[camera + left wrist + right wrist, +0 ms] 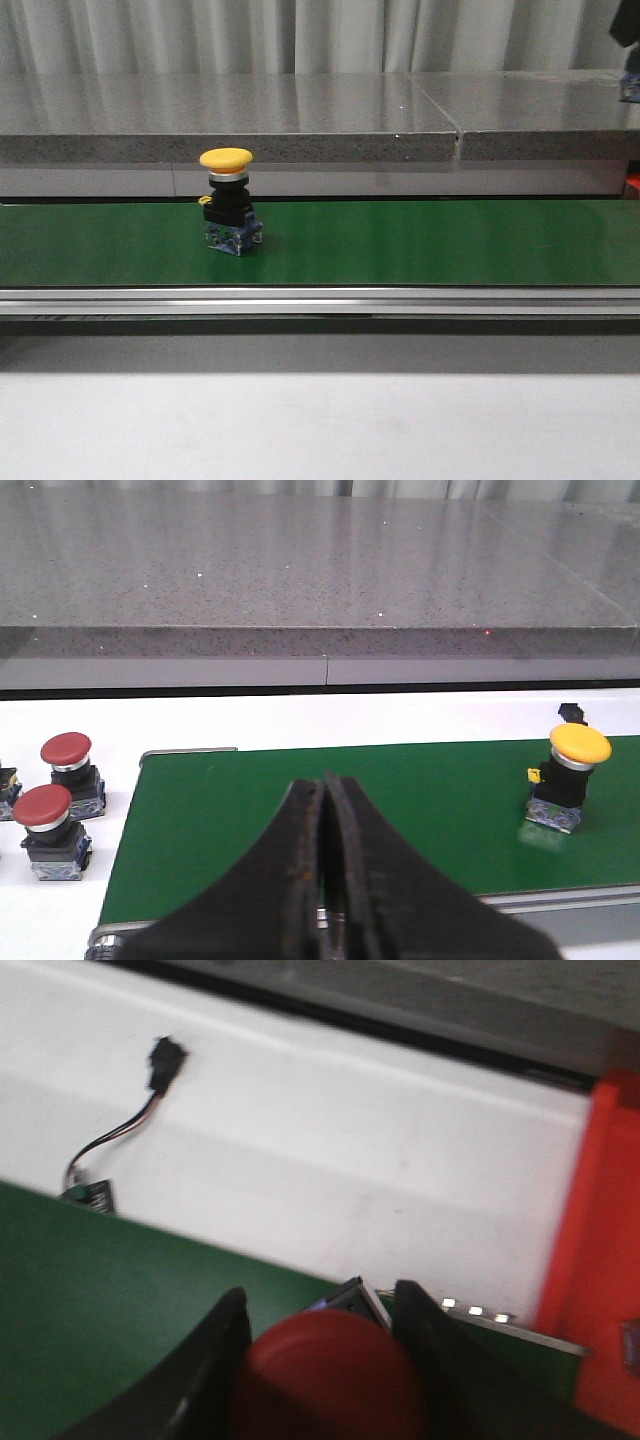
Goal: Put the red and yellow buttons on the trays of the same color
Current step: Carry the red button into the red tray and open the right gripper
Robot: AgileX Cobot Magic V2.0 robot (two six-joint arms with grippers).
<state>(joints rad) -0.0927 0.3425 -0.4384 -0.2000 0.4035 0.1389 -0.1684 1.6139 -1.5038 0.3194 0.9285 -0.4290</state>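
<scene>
A yellow button stands upright on the green conveyor belt, left of centre; two red buttons rest on the white worktop beside it.

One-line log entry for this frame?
left gripper: shut, empty | right gripper: shut on red button | yellow button: upright on belt

Even, fairly bright light falls throughout, with soft glare streaks on the polished stone ledge beyond the left pincer. Around the right pincer everything is smeared by motion blur, and the red button between its fingers is out of focus. The front view is sharp, with only faint shadows.
</scene>
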